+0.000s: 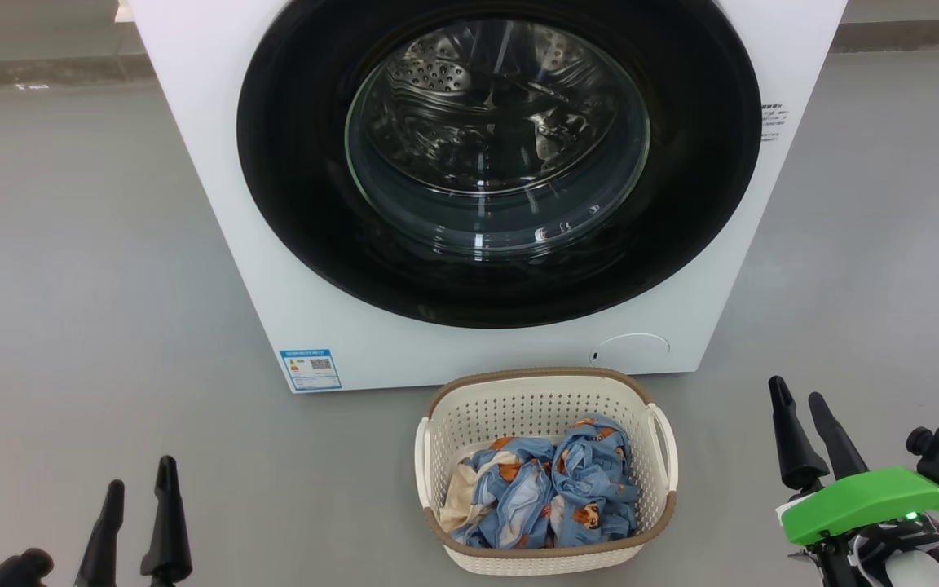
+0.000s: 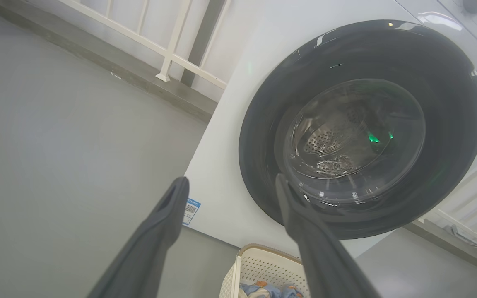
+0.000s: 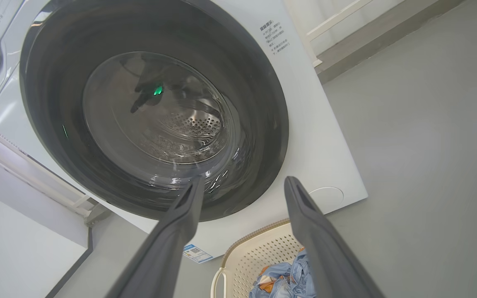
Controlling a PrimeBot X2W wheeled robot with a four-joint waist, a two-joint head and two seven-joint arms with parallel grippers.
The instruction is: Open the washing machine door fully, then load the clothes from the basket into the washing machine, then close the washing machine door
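Plainly, the first step was not yet done: the door of the washing machine lay shut, its black ring flush against the white front, and the steel drum showed through the glass. The basket stood on the grey floor just in front of the machine, below the door and a little right of its middle. The clothes were bundled inside it, below the rim. The left gripper hung low at the near left, its two fingers apart and holding nothing. The right gripper hung at the near right, likewise spread and empty. Both were well apart from door and basket.

The next move, as I judged it, called for one gripper to reach the door's edge and pull it out. No handle or hinge could be made out, so which edge to take was unclear. The basket sat close under the door and might hamper an arm reaching low, though probably not the door's swing. A blue label and a round flap marked the machine's lower front, and a white railing ran along the far wall.
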